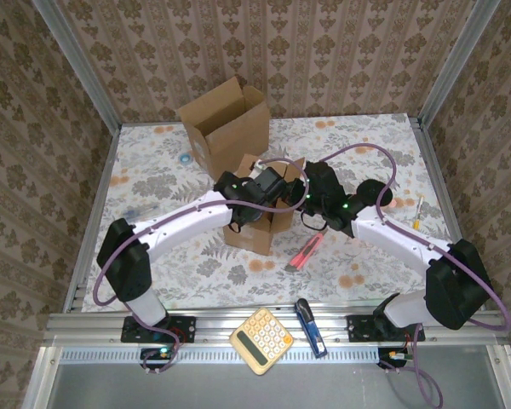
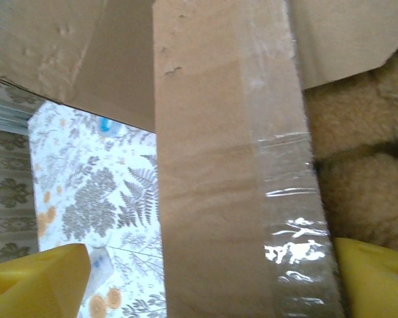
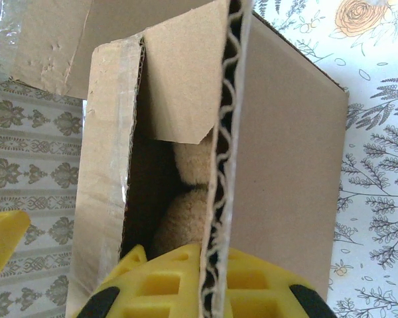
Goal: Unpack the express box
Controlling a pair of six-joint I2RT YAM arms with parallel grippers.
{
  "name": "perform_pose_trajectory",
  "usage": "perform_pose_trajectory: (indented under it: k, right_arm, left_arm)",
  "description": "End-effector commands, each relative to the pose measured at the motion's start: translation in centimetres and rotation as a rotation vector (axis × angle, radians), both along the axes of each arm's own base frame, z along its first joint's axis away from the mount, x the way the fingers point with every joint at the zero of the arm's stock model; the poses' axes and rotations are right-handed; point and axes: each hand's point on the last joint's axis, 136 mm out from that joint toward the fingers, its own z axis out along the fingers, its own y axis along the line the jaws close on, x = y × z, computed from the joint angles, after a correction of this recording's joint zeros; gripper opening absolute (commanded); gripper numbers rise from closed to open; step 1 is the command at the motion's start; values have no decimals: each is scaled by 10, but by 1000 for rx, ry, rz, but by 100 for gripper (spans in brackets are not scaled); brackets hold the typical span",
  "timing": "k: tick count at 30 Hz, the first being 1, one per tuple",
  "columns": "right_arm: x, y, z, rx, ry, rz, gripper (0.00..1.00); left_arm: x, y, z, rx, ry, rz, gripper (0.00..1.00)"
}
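The express box point(image 1: 257, 223) stands mid-table with its top flaps up. A tan plush toy point(image 3: 186, 212) lies inside it and also fills the right of the left wrist view point(image 2: 361, 159). My right gripper point(image 3: 212, 281) is shut on the corrugated edge of the box's side wall point(image 3: 220, 165), one yellow finger inside and one outside. My left gripper point(image 2: 211, 265) is open, its yellow fingertips point(image 2: 40, 281) far apart. A taped cardboard flap point(image 2: 225, 152) stands between them, touching neither. From above, both grippers, the left point(image 1: 260, 189) and the right point(image 1: 313, 200), meet over the box.
A larger open carton point(image 1: 226, 123) stands behind. A red-pink cutter point(image 1: 305, 251) lies right of the box. A yellow calculator point(image 1: 261, 341) and a blue tool point(image 1: 310, 326) rest on the front rail. A small blue ring point(image 1: 186, 158) lies at the back left.
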Motion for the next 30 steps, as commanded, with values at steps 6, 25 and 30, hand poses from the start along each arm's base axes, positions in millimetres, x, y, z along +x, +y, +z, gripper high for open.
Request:
perform_pose_trajectory:
  k: [6, 25, 30]
  right_arm:
    - [-1, -9, -2, -21, -13, -13, 0]
    - [-2, -15, -2, -32, -15, -28, 0]
    - [-3, -21, -7, -63, -4, -43, 0]
  left_arm:
    - [4, 9, -5, 183, -58, -2, 87]
    - [3, 10, 5, 284, -96, -1, 28]
    - [1, 12, 9, 278, -91, 3, 1]
